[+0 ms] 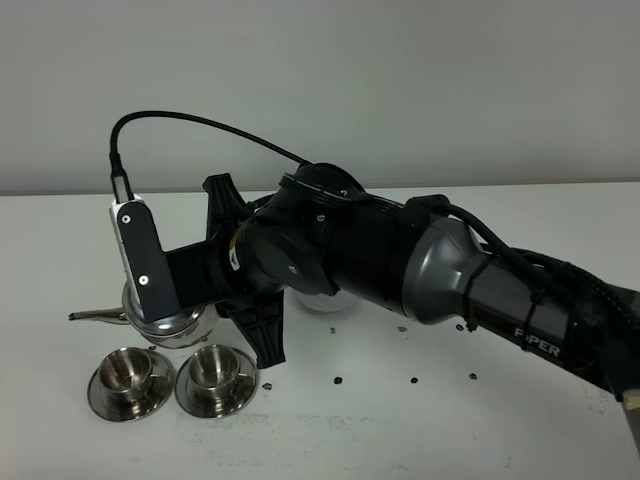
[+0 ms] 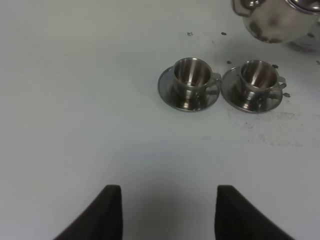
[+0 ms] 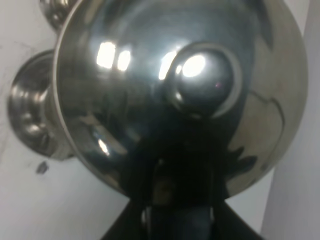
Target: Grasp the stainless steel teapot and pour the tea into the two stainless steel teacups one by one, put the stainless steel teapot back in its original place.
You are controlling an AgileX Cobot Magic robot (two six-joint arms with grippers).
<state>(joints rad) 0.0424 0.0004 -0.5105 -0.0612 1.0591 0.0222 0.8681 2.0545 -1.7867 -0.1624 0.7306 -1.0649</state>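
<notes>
The stainless steel teapot (image 1: 175,322) is held up off the table just behind the two teacups, its thin spout (image 1: 95,317) pointing left. It fills the right wrist view, seen from above, with its lid knob (image 3: 202,80) in the middle. My right gripper (image 3: 177,205) is shut at the pot's handle side, and its arm (image 1: 330,240) reaches across from the right. The left cup (image 1: 128,372) and right cup (image 1: 215,368) sit on saucers and also show in the left wrist view (image 2: 191,74) (image 2: 257,76). No tea shows in them. My left gripper (image 2: 167,212) is open and empty, well short of the cups.
Small dark specks (image 1: 338,380) lie scattered on the white table (image 1: 400,440) to the right of the cups, and some show near the saucers in the left wrist view (image 2: 229,62). A white wrist camera housing (image 1: 140,255) hangs above the teapot.
</notes>
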